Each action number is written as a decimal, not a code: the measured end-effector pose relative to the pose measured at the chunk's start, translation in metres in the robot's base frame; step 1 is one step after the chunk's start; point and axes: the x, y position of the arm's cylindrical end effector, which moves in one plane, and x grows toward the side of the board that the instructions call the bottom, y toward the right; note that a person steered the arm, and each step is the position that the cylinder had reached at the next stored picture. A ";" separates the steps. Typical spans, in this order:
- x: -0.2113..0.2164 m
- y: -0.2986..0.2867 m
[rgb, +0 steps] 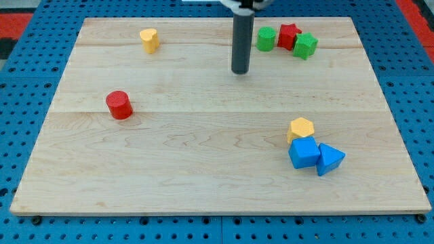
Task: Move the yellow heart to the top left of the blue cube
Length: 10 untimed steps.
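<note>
1 yellow heart [149,40], small and upright, sits at the view's top left; my tip [240,71], a bare rod, stands well apart to its right.

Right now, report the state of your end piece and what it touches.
No gripper: my tip is a bare rod, holding nothing and touching no block. It sits left of the green cylinder, far right of the yellow heart.
</note>
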 end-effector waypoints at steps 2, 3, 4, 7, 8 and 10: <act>-0.115 -0.077; -0.114 -0.169; -0.049 -0.146; -0.071 -0.281; -0.041 -0.274; -0.029 -0.235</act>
